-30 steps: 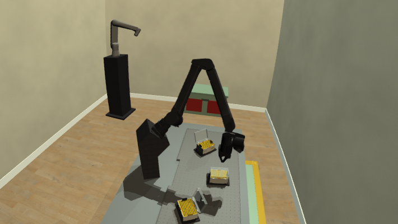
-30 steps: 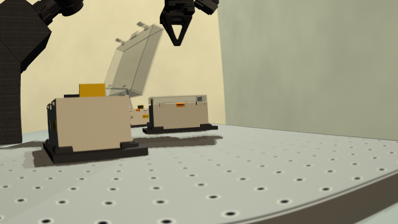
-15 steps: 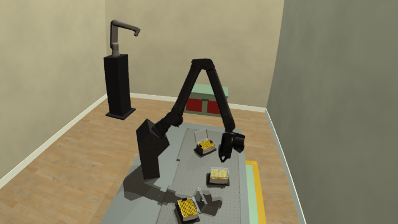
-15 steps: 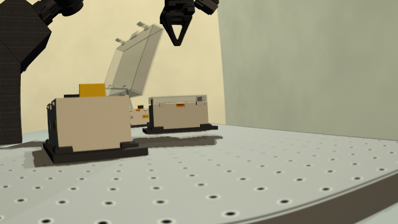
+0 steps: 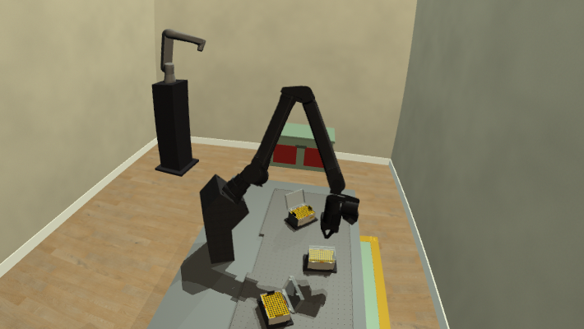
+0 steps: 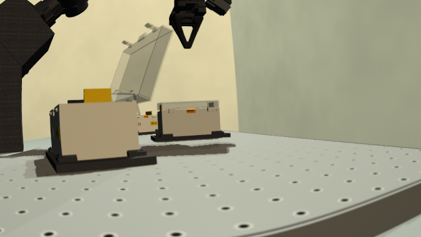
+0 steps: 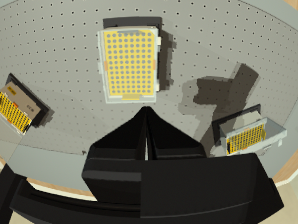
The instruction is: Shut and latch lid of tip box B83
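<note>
Three beige tip boxes with yellow tips sit on black holder plates on the perforated board [image 5: 284, 251] [image 6: 267, 183]. The middle box [image 5: 322, 258] [image 6: 190, 121] [image 7: 129, 63] has its clear lid lying flat on top. The far box [image 5: 301, 215] [image 6: 146, 122] [image 7: 20, 106] has its lid [image 5: 294, 198] standing open. The near box [image 5: 275, 306] [image 6: 95, 130] [image 7: 246, 137] has its lid [image 5: 294, 291] [image 6: 142, 65] open too. My gripper [image 5: 327, 235] [image 6: 187, 45] [image 7: 146, 112] is shut and empty. It hangs well above the board over the edge of the middle box, touching nothing. The stickers are too small to read.
The arm's black base block [image 5: 220, 222] [image 6: 12, 74] stands at the board's left side. A yellow and green strip [image 5: 372, 280] runs along the table's right edge, close to the grey wall [image 5: 493, 164]. A second black pedestal [image 5: 173, 123] stands on the floor behind.
</note>
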`<state>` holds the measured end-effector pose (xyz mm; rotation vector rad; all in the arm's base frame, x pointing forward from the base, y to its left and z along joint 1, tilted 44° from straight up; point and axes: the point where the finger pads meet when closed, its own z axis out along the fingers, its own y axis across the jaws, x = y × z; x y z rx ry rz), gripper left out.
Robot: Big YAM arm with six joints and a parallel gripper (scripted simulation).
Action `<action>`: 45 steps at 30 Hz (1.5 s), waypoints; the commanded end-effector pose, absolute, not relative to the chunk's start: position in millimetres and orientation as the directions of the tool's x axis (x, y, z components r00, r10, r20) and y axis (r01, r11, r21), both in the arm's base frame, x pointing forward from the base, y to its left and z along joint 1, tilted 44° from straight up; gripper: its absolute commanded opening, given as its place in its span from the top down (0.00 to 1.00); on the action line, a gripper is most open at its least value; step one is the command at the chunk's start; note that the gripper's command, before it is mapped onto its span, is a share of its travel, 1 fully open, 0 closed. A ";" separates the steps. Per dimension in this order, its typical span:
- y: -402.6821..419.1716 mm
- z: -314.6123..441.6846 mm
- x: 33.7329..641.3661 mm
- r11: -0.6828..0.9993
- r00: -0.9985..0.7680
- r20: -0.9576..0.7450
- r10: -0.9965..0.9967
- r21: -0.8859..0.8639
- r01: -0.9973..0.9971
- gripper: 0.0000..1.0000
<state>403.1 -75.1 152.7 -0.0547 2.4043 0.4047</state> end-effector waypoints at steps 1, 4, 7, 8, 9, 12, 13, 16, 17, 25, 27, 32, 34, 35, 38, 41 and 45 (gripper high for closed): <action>-68.2 148.0 406.1 0.947 -0.771 -0.633 0.069 0.284 -0.148 1.00; -63.5 143.6 407.6 0.947 -0.771 -0.633 0.069 0.283 -0.148 1.00; -59.7 143.6 411.3 0.948 -0.768 -0.637 0.068 0.281 -0.149 1.00; -56.9 140.4 410.7 0.947 -0.771 -0.633 0.069 0.283 -0.148 1.00; -54.7 139.3 411.7 0.947 -0.771 -0.633 0.069 0.283 -0.148 1.00; -48.2 136.6 415.3 0.948 -0.770 -0.634 0.069 0.283 -0.148 1.00; -46.3 137.0 417.5 0.948 -0.768 -0.637 0.068 0.281 -0.149 1.00; -39.1 131.7 419.0 0.948 -0.771 -0.633 0.069 0.283 -0.148 1.00; -36.9 130.6 420.0 0.948 -0.771 -0.633 0.069 0.283 -0.148 1.00; -23.6 124.1 426.2 0.948 -0.771 -0.633 0.069 0.283 -0.148 1.00; -19.5 123.6 429.7 0.948 -0.769 -0.636 0.069 0.282 -0.149 1.00; -8.2 116.7 433.6 0.948 -0.771 -0.633 0.069 0.283 -0.148 1.00; -4.2 117.3 438.0 0.948 -0.767 -0.638 0.068 0.281 -0.149 1.00; -2.0 116.7 439.5 0.948 -0.766 -0.639 0.068 0.281 -0.150 1.00; 2.7 112.8 440.0 0.948 -0.769 -0.636 0.069 0.282 -0.149 1.00; 7.1 110.4 442.0 0.948 -0.769 -0.636 0.069 0.282 -0.148 1.00; 2.9 119.7 444.7 0.950 -0.757 -0.650 0.068 0.273 -0.150 1.00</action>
